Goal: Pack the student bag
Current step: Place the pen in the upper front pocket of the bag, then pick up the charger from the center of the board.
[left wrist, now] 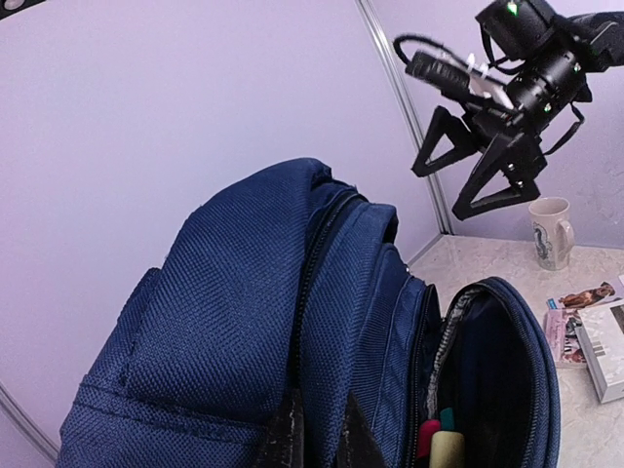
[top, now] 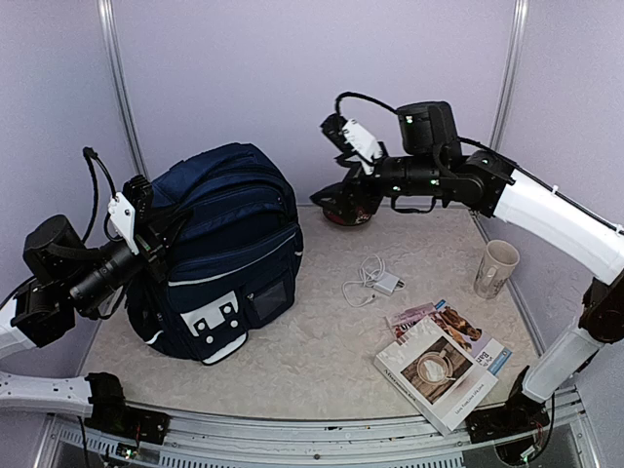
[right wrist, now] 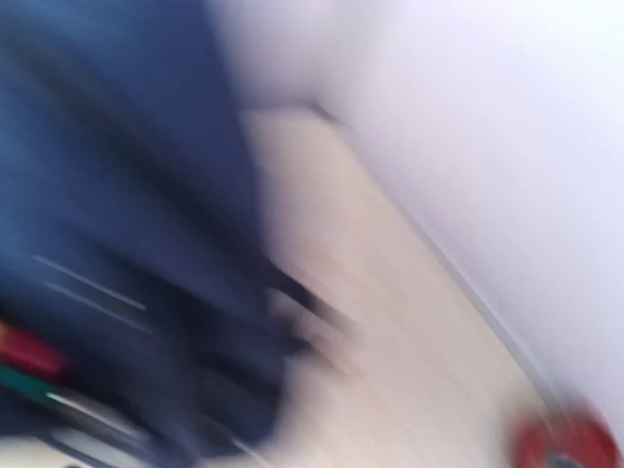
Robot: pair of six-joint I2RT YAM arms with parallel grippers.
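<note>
Student bag (top: 229, 244) stands upright on the left of the counter (top: 322, 341) with its front pocket unzipped. Pen-like things (left wrist: 439, 439), red, teal and pale, already stick up inside. Left claw (top: 156, 234) is clenched on the bag's left-side fabric. Right claw (left wrist: 437, 195) is released, spread wide and empty, in the air right of the bag top.

Not packed: charger cable (top: 374, 283) mid-counter, mug (top: 495, 267) far right, books (top: 444, 361) near right. Looks partly done.

Bare counter between bag and cable gives room. Mug sits near the right edge, and the far wall is close behind the right claw.
</note>
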